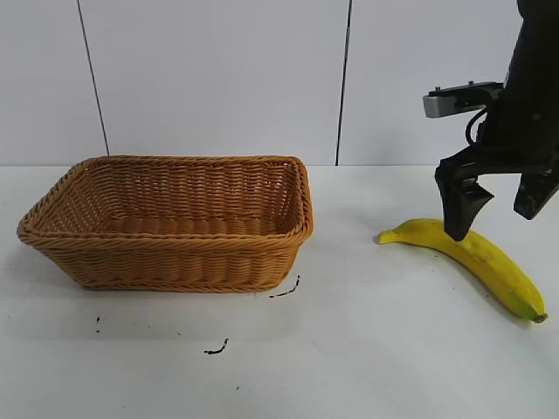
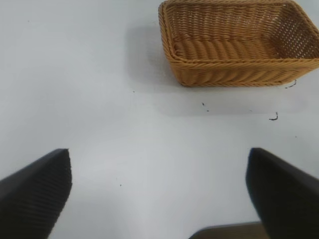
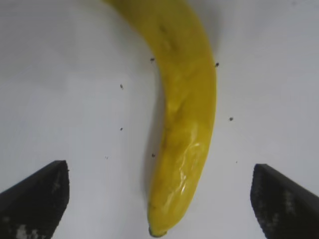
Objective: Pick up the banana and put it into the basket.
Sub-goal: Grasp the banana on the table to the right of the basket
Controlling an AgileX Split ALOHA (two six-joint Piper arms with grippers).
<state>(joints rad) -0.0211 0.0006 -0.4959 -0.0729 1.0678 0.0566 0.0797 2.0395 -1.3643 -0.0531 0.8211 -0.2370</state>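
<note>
The banana [image 1: 472, 257] lay flat on the worktop [image 1: 367, 349] toward its right edge, untouched, well apart from the basket [image 1: 170, 223], which stood empty toward the left side. The right end effector [image 1: 498, 214] hung directly over the banana's middle with its fingers spread wide and gripping nothing; in the right wrist view both fingers [image 3: 35, 199] flanked the fruit with clear worktop on either side. Whether the near fingertip already touched the peel could not be settled from the exterior view, though a small gap seemed likely. The left end effector [image 2: 159, 199] was parked over bare worktop near the left edge, likewise released and holding nothing.

Assessment: the pick had not yet been made. The principal risk was the banana's curve. A closure away from the thickest section could let the fruit pivot or roll out of the fingers. An over-deep descent could drive a fingertip into the peel. In transit, the overhanging ends could catch the basket's braided rim and dislodge the load.
</note>
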